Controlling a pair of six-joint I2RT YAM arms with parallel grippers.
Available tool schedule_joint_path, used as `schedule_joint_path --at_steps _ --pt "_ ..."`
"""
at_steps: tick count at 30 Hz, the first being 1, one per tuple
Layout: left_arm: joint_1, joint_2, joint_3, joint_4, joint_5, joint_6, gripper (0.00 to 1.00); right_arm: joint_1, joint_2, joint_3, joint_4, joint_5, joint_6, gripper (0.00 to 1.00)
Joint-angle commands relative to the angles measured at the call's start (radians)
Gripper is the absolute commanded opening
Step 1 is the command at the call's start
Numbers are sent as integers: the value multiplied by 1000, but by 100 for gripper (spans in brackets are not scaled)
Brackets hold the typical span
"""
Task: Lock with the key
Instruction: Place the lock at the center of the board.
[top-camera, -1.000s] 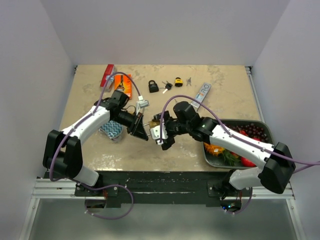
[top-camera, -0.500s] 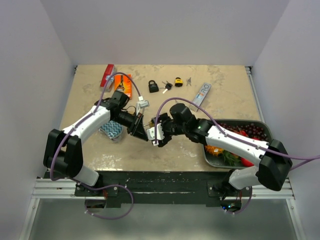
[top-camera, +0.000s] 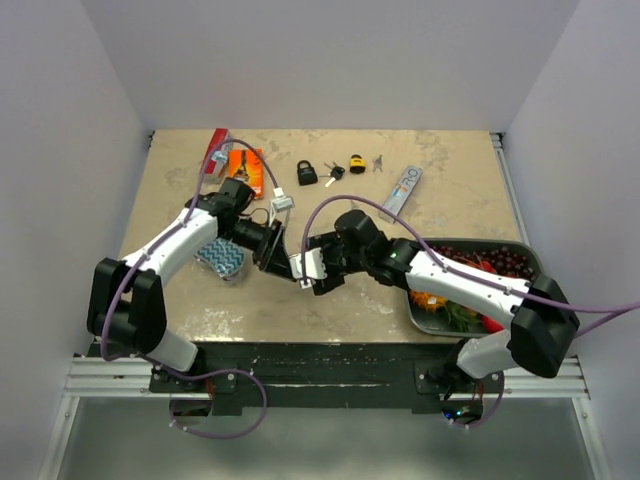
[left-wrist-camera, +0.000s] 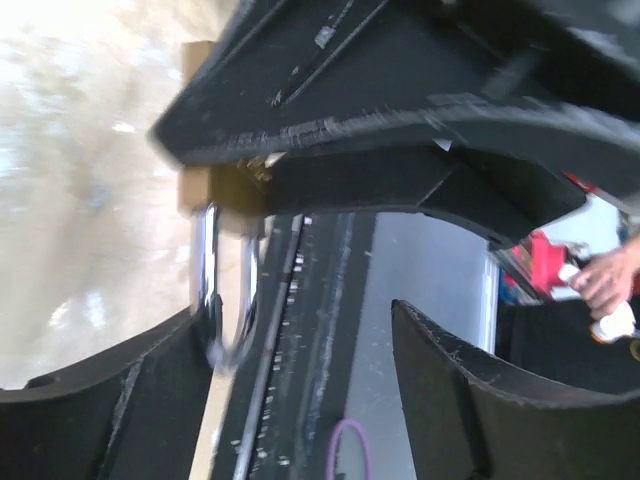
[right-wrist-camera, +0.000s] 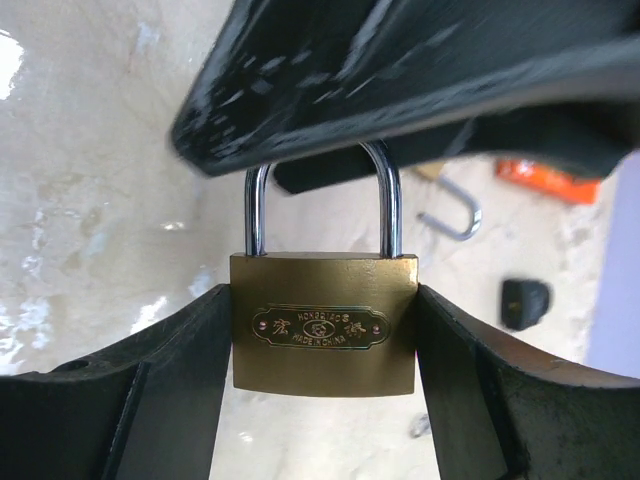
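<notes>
A brass padlock (right-wrist-camera: 323, 335) with a steel shackle hangs upright in the right wrist view. My right gripper (right-wrist-camera: 322, 300) is shut on its two sides. The shackle's top is hidden behind the dark body of my left gripper (left-wrist-camera: 300, 320), whose jaws stand apart. The shackle (left-wrist-camera: 226, 290) shows just beside the left gripper's left finger (left-wrist-camera: 150, 390), with nothing pinched between the fingers. In the top view both grippers meet above the table's middle, the left gripper (top-camera: 284, 262) against the right gripper (top-camera: 308, 270). Small keys (top-camera: 333, 172) lie at the back; no key shows in either gripper.
A black padlock (top-camera: 306, 172), a yellow-black padlock (top-camera: 356, 164), silver keys (top-camera: 378, 162) and a grey pack (top-camera: 403, 186) lie at the back. Red (top-camera: 214, 150) and orange (top-camera: 246, 165) packages sit back left. A blue patterned item (top-camera: 222, 256) lies under the left arm. A metal tray (top-camera: 532, 262) of fruit stands right.
The left gripper has opened and eased back. The right gripper has closed on the padlock and shifted slightly left with it.
</notes>
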Motion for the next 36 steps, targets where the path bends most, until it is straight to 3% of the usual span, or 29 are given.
schedule_joint_path --at_steps 1,3,7,10,16,27,36 --pt "126 -45 78 4 -13 44 74 -39 5 82 43 37 221 0" --pt "231 -86 83 104 -65 -40 77 -80 40 111 21 52 326 0" --pt "371 -184 19 379 -206 -253 89 -136 136 215 -12 161 697 0" --pt "396 -255 -23 540 -344 -361 98 -174 218 271 -13 316 930 0" --pt "398 -359 -75 697 -548 -416 99 -252 420 488 -172 551 1318 0" --pt "399 -427 -178 665 -527 -455 99 -272 741 780 -223 672 1492 0" --pt "401 -436 -192 637 -513 -436 99 -278 827 831 -218 741 1540 0"
